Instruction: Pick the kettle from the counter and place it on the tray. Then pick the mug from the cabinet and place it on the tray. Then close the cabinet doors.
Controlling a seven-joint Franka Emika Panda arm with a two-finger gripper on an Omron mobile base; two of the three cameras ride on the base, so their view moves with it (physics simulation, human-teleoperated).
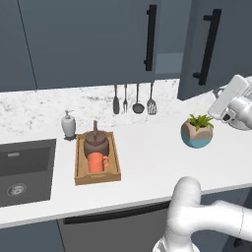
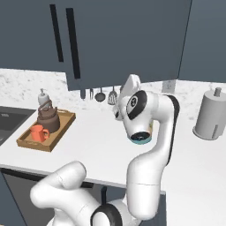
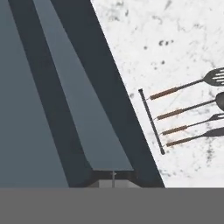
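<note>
Gripper [image 3: 113, 178] shut, nothing held, pressed up near the right cabinet door [image 1: 216, 47] (ajar). Kettle [image 1: 95, 142] and mug [image 1: 97, 162] already sit in the tray [image 1: 78, 162] on the desk [image 1: 147, 157]. Door should be pushed flat, contact kept away from its hinge side.

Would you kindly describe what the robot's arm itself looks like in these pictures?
The arm is made of glossy white, rounded tubular segments joined by dark grey rings. One joint carries a round dark cap with a small white mark, and another ends in a dark disc. No cables or lettering are visible.
</note>
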